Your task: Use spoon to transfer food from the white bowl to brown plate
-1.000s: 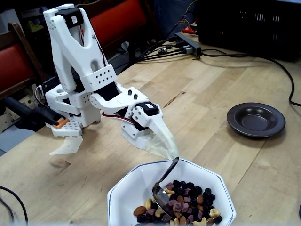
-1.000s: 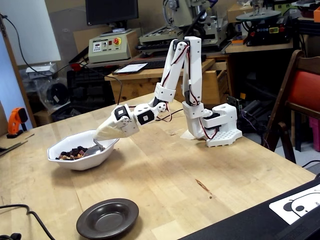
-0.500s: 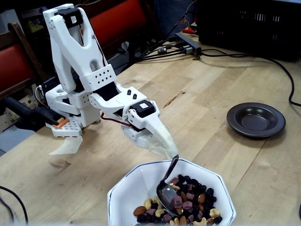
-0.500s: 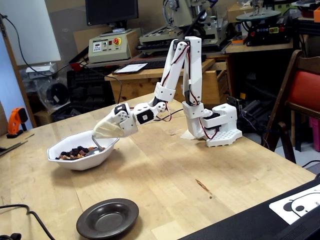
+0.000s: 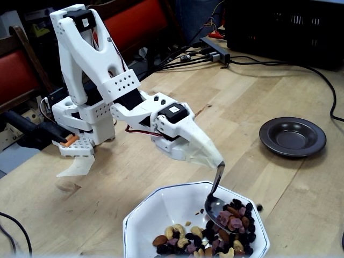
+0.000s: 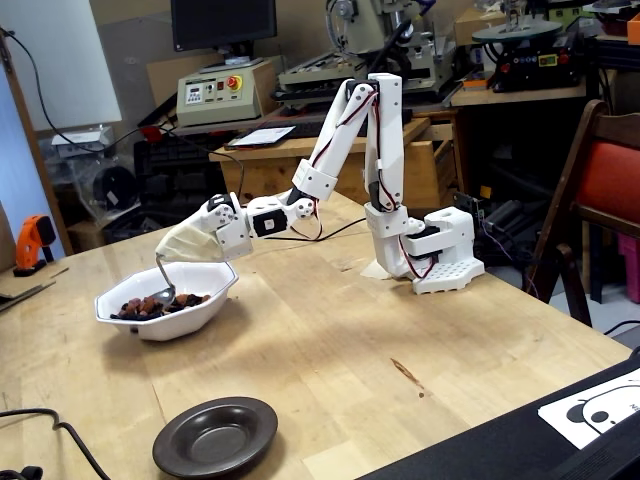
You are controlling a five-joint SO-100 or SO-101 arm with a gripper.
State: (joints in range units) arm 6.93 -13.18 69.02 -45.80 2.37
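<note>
Right now gripper (image 5: pixel 217 161) is clamped on spoon (image 5: pixel 217 200) handle; spoon tip, loaded w/ food (image 5: pixel 232 216), sits down inside white bowl (image 5: pixel 156 212). Brown plate (image 5: pixel 293 136) lies well apart on table (image 5: pixel 258 86), bare.

One arm, one gripper (image 5: pixel 217 161). One spoon (image 5: pixel 217 201). One white bowl (image 5: pixel 156 207), one brown plate (image 5: pixel 293 136). Food (image 5: pixel 215 242): many pieces, too many to count; almonds, cashews, raisins, pink cubes all several. One loose raisin (image 5: pixel 259 206) on bowl rim. Two red chairs (image 5: pixel 137 24) behind table (image 5: pixel 252 86).
</note>
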